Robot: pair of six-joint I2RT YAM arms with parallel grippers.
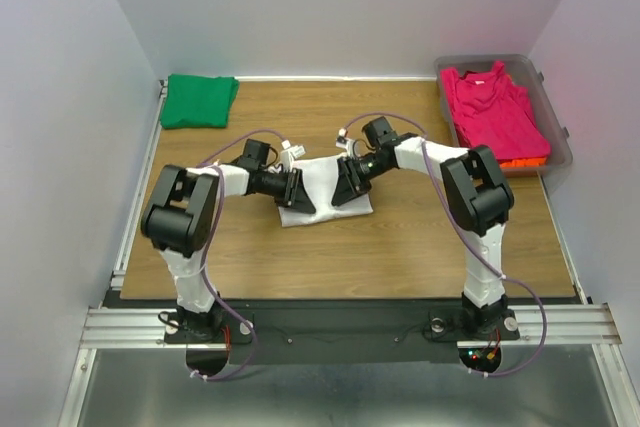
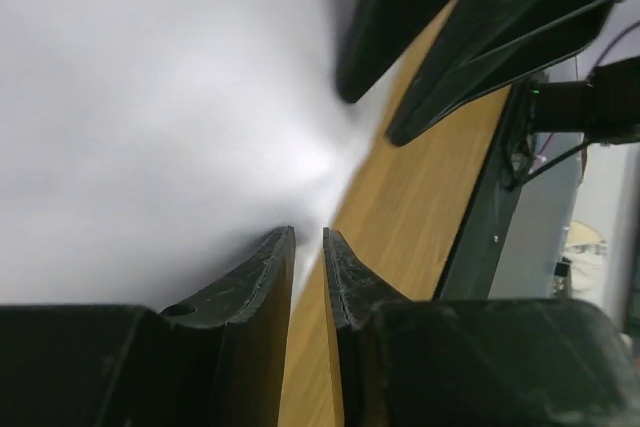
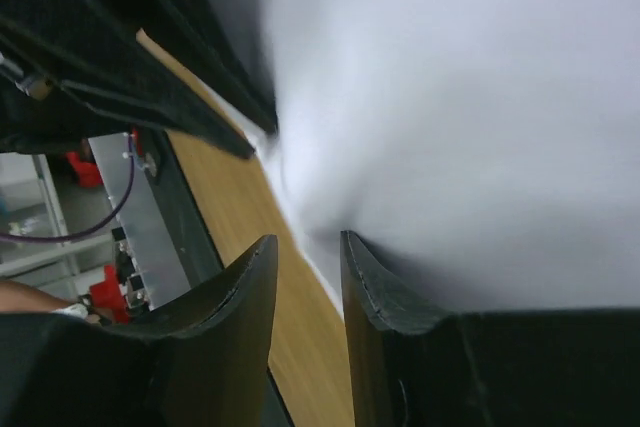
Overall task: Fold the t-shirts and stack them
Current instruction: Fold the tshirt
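Note:
A folded white t-shirt [image 1: 326,175] lies at the middle of the table, with both grippers at its near edge. My left gripper [image 1: 300,194] comes in from the left. Its jaws [image 2: 309,235] stand a narrow slit apart, with nothing nipped between their tips. My right gripper [image 1: 347,187] comes in from the right. Its jaws [image 3: 308,239] are open, and the hem of the white cloth [image 3: 470,117] and bare wood show between them. A folded green t-shirt [image 1: 198,100] rests at the back left. A magenta t-shirt [image 1: 495,112] lies over an orange one [image 1: 522,161].
The magenta and orange shirts sit in a grey plastic tub [image 1: 556,119] at the back right corner. The wooden table [image 1: 400,247] is walled on three sides. A black rail [image 1: 340,322] with both arm bases runs along its near edge.

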